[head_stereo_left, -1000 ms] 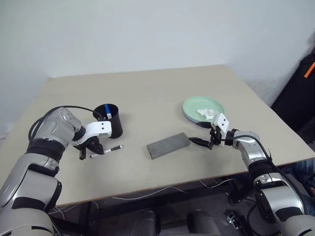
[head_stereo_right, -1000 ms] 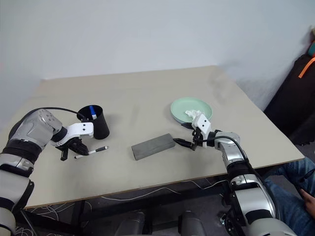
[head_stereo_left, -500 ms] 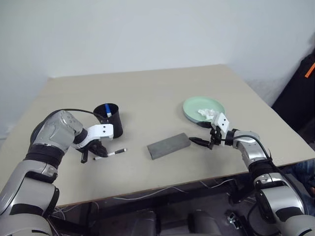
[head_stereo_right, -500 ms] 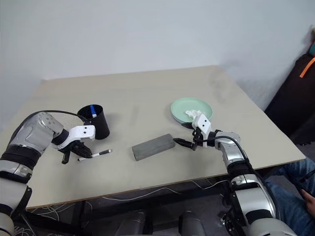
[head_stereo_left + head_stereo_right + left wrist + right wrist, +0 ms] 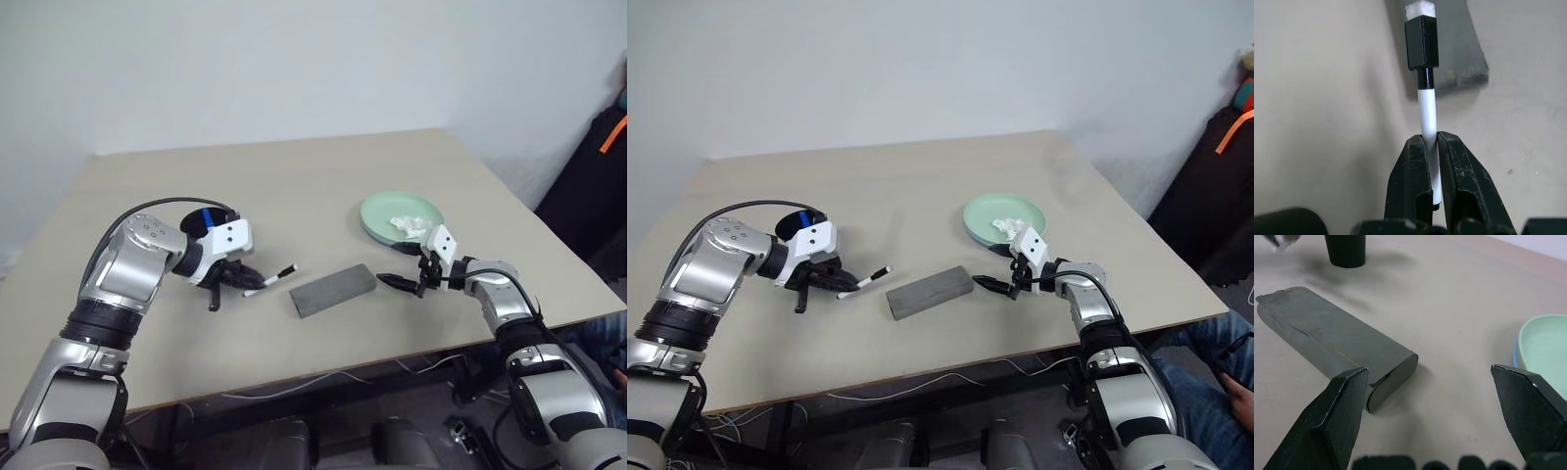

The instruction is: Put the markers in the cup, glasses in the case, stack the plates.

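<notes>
Black-capped marker (image 5: 1426, 105) pinched between pressed-together jaws of left gripper (image 5: 245, 279), lifted off the desk (image 5: 323, 176) just in front of the black cup (image 5: 795, 217), cap end pointing toward the grey case (image 5: 333, 291). Blue-capped marker (image 5: 208, 216) standing inside the cup, seen from the head views. Left wrist view: white barrel clamped between black fingers (image 5: 1409, 181), case corner behind the cap. Right wrist view: case lying closed beyond one fingertip, cup well beyond it, mint green plate (image 5: 1547, 355) with a light blue plate's edge (image 5: 1516, 363) beneath it. Right gripper (image 5: 409, 284) on the far side of the case from the cup, jaws spread wide, holding nothing. White tissue wad (image 5: 407, 224) resting on the green plate.
</notes>
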You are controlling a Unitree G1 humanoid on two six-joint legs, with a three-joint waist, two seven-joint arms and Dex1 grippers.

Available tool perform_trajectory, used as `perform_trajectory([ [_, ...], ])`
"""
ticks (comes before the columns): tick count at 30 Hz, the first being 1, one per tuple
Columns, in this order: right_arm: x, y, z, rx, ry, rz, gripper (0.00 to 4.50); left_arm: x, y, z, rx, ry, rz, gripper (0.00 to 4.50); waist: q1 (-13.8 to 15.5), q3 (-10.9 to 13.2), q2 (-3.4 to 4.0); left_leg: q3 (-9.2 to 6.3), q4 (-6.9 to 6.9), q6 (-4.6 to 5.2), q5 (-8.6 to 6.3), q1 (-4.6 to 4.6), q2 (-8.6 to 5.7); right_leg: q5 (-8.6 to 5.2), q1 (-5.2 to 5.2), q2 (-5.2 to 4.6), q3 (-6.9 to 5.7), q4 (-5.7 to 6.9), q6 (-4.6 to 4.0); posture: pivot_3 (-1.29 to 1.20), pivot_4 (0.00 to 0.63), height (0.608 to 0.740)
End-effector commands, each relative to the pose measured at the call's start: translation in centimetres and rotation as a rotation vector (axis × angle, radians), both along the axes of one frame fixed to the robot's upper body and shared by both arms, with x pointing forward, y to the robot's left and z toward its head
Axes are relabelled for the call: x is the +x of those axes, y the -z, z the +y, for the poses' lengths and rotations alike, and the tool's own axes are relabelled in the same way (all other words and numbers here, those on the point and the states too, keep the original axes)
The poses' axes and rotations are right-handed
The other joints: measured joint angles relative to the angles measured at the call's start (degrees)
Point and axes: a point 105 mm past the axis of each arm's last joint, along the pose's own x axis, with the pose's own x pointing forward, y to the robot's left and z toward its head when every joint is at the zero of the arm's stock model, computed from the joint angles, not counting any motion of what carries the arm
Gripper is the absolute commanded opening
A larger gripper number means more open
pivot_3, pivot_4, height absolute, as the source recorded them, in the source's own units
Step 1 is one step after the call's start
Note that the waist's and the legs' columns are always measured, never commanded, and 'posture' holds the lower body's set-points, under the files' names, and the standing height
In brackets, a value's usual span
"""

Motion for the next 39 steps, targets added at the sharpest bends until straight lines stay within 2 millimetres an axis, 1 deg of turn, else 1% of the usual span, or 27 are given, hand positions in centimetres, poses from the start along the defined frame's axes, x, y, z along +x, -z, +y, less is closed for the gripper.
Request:
perform_trajectory([
  [1,0.3,-1.5,-0.1,0.005,-0.008,-0.054,4.34,1.7,-4.6,-1.1,-0.173,-0.085,-0.205,0.03,0.0,0.0,0.0,0.0,0.03,0.0,0.0,0.01,0.0,0.01,0.05,-0.01,0.0,-0.01,0.02,0.0,0.0,0.738],
  [4,0.2,-1.4,-0.2,0.004,-0.007,-0.054,4.34,2.6,-7.1,-1.1,-0.3,-0.185,-0.335,0.03,-0.1,0.0,0.0,-0.01,0.09,0.0,0.0,0.02,-0.01,0.03,0.12,-0.01,0.01,-0.04,0.06,0.0,0.0,0.738],
  [8,0.1,-1.4,-0.3,0.001,-0.007,-0.052,4.34,3.4,-9.0,0.0,-0.401,-0.321,-0.502,0.03,-0.2,0.0,0.0,-0.01,0.08,0.0,0.0,0.06,-0.01,0.03,0.15,0.02,0.02,-0.06,0.06,0.0,0.0,0.738],
  [11,0.1,-1.4,-0.3,0.0,-0.007,-0.052,4.34,3.5,-9.5,0.4,-0.429,-0.368,-0.563,0.03,-0.1,0.0,0.0,0.01,0.07,0.0,0.0,0.08,-0.01,0.03,0.18,0.04,0.03,-0.07,0.06,0.0,0.0,0.738],
  [14,0.2,-1.5,-0.2,-0.002,-0.01,-0.051,4.34,3.9,-10.0,2.1,-0.446,-0.517,-0.707,0.03,-0.1,0.0,0.0,0.03,0.08,-0.01,0.0,0.13,-0.02,0.04,0.26,0.02,0.02,-0.08,0.07,0.0,0.0,0.738],
  [18,0.2,-1.5,-0.2,-0.003,-0.013,-0.052,4.34,3.5,-9.0,4.1,-0.452,-0.69,-0.772,0.03,-0.1,0.0,-0.01,0.02,0.1,-0.01,0.0,0.19,-0.02,0.05,0.35,0.01,0.0,-0.09,0.09,0.0,0.0,0.738],
  [21,0.2,-1.5,-0.3,-0.005,-0.015,-0.05,4.34,3.1,-8.9,5.2,-0.471,-0.796,-0.824,0.03,-0.1,0.0,-0.02,0.01,0.1,-0.02,-0.01,0.19,-0.01,0.06,0.34,0.01,-0.02,-0.09,0.09,0.0,0.0,0.738],
  [24,0.2,-1.5,-0.2,-0.007,-0.019,-0.048,4.34,2.9,-8.4,6.3,-0.47,-0.888,-0.851,0.03,0.0,0.0,-0.02,-0.01,0.1,-0.02,-0.01,0.18,-0.01,0.06,0.35,-0.01,-0.09,-0.09,0.09,0.0,0.0,0.738],
  [29,0.3,-1.5,0.1,-0.006,-0.024,-0.048,4.34,2.9,-7.0,6.2,-0.461,-0.901,-0.825,0.03,0.0,0.0,-0.03,-0.01,0.09,-0.03,-0.01,0.19,-0.01,0.08,0.38,-0.03,-0.15,-0.09,0.08,0.0,0.0,0.738],
  [32,0.4,-1.6,0.2,-0.001,-0.023,-0.05,4.34,3.0,-7.0,6.6,-0.478,-0.929,-0.825,0.03,0.0,0.0,-0.03,-0.03,0.08,-0.03,-0.01,0.18,-0.01,0.08,0.37,-0.03,-0.18,-0.1,0.08,0.0,0.0,0.738],
  [39,-0.2,-2.3,0.5,0.066,-0.059,-0.025,4.34,3.3,-6.4,6.9,-0.466,-0.935,-0.82,0.03,-0.1,0.0,-0.03,-0.03,0.03,-0.03,-0.01,0.18,0.0,0.08,0.35,-0.02,-0.19,-0.11,0.08,0.0,0.0,0.738],
])
